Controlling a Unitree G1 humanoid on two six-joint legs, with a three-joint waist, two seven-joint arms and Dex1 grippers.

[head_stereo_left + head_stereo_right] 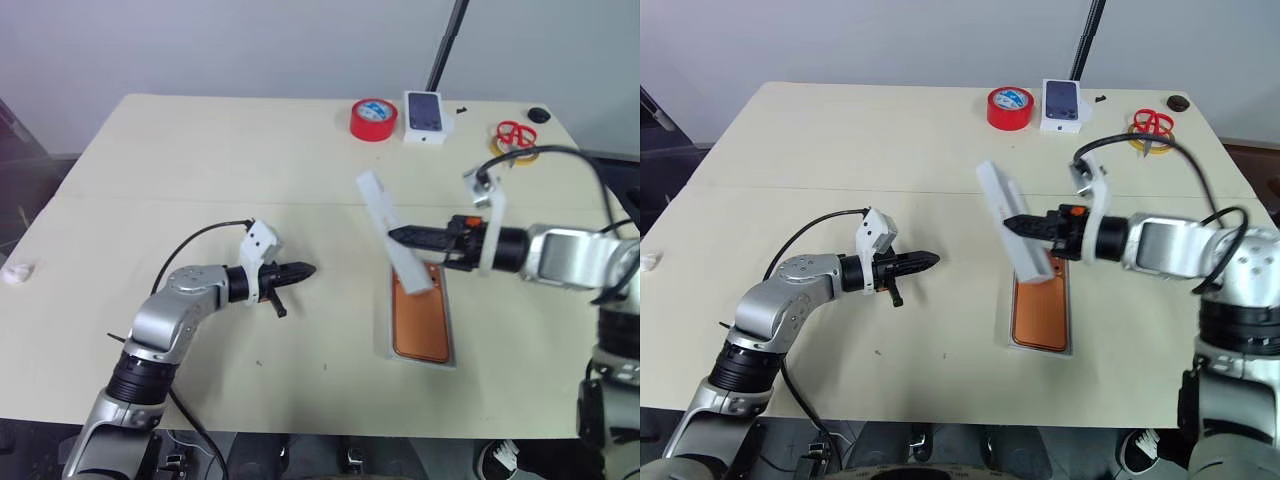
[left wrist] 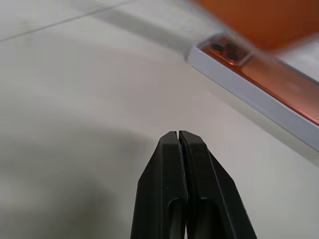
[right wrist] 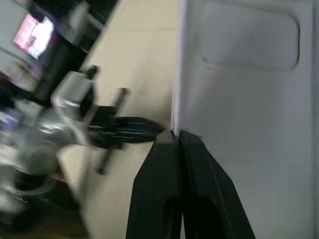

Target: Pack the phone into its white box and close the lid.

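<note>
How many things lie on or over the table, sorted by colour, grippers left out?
Orange: 1, the phone
White: 4, the white box, the lid, the box with a dark phone picture, the crumpled scrap
Red: 2, the tape roll, the scissors
Yellow: 1, the tape roll under the scissors
Black: 1, the round thing at the far right corner
Total: 9, tiny bits left out

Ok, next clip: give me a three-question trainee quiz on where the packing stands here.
1. True or false: the phone already lies in the box.
2. What does the right claw hold?
A. the red tape
B. the lid
C. the scissors
3. Fill in: the left claw is ____ and holds nothing, over the bare table.

Key:
1. True; its camera lenses show in the left wrist view.
2. B; the lid is pinched by its edge and tilted above the far end of the box.
3. Shut.
</note>
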